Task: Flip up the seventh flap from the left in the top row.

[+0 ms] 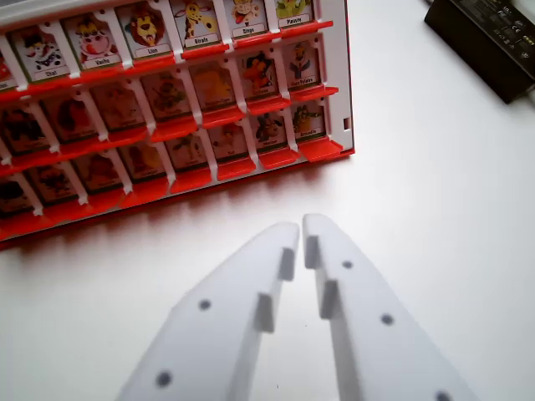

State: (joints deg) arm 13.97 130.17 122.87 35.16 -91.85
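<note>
I see a glossy red plastic game board (167, 109) with paper-like picture cards, a matt white plastic gripper (301, 230), a smooth white table (435, 209).

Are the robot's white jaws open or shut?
Shut, almost. The white plastic gripper has its jaws meeting at the tips with only a thin gap, holding nothing, above the white table.

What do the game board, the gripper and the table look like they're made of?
Game board: likely glossy red moulded plastic with printed picture cards.
Gripper: matte white plastic, possibly 3D-printed, with dark screw holes.
Table: smooth white surface, perhaps laminate; unclear.
</note>
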